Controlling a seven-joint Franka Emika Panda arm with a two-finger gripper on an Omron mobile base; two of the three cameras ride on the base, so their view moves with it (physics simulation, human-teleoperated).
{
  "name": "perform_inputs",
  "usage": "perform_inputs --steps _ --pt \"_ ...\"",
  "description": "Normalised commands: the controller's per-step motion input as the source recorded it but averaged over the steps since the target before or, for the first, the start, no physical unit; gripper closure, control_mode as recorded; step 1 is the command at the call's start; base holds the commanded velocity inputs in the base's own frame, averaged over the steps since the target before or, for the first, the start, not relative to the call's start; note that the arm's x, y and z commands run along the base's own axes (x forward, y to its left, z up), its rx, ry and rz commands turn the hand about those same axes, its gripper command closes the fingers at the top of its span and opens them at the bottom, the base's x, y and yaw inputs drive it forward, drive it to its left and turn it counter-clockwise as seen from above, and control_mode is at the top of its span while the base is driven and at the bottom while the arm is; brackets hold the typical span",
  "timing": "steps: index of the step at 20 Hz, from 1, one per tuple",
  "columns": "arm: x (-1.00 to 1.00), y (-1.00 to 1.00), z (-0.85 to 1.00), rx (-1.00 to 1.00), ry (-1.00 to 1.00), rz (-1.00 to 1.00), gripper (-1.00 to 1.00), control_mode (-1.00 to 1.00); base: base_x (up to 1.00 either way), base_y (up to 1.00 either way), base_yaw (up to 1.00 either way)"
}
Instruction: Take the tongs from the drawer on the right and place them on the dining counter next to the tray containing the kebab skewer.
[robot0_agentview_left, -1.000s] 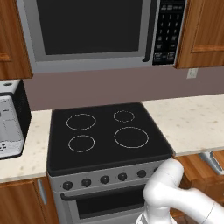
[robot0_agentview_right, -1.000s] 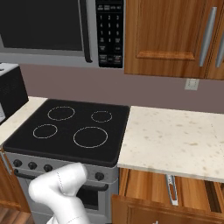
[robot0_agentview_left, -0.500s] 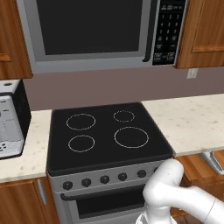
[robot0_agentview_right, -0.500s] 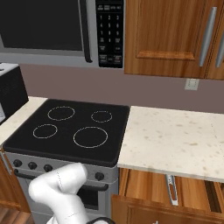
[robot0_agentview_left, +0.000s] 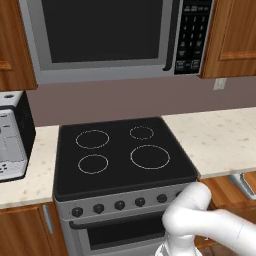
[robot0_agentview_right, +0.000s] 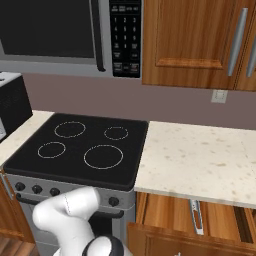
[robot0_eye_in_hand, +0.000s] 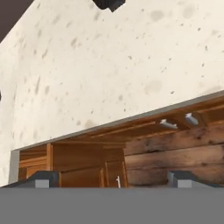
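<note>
Tongs (robot0_agentview_right: 196, 216) inside open drawer (robot0_agentview_right: 170, 215), plainest from right base.

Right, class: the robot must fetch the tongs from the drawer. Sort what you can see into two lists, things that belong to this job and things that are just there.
Belongs to the job:
- tongs, lying in the open drawer
- drawer, pulled out under the counter
- claw, open, facing the drawer

Just there:
- stove
- microwave
- toaster
- wall cabinets
- wall socket
</note>
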Motion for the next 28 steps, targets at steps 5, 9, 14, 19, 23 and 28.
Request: perform_inputs --steps 5,9,14,19,23,28 --pt "0.38 0.57 0.82 -0.21 0.26 -0.08 -1.0 -1.0 0.0 0.0 0.0" --pt "0.41 0.72 0.81 -0.25 0.19 -0.1 -1.0 -1.0 0.0 0.0 0.0" --pt "0.56 0.93 0.71 -0.31 0.17 -0.13 -1.0 -1.0 0.0 0.0 0.0" --pt "0.66 0.93 0.7 -0.31 0.18 -0.14 -1.0 -1.0 0.0 0.0 0.0" --pt "0.63 0.74 0.29 -0.21 0.23 -0.1 -1.0 -1.0 0.0 0.0 0.0" --pt "0.06 0.06 -0.04 0.0 0.01 0.0 -1.0 -1.0 0.0 0.0 0.0"
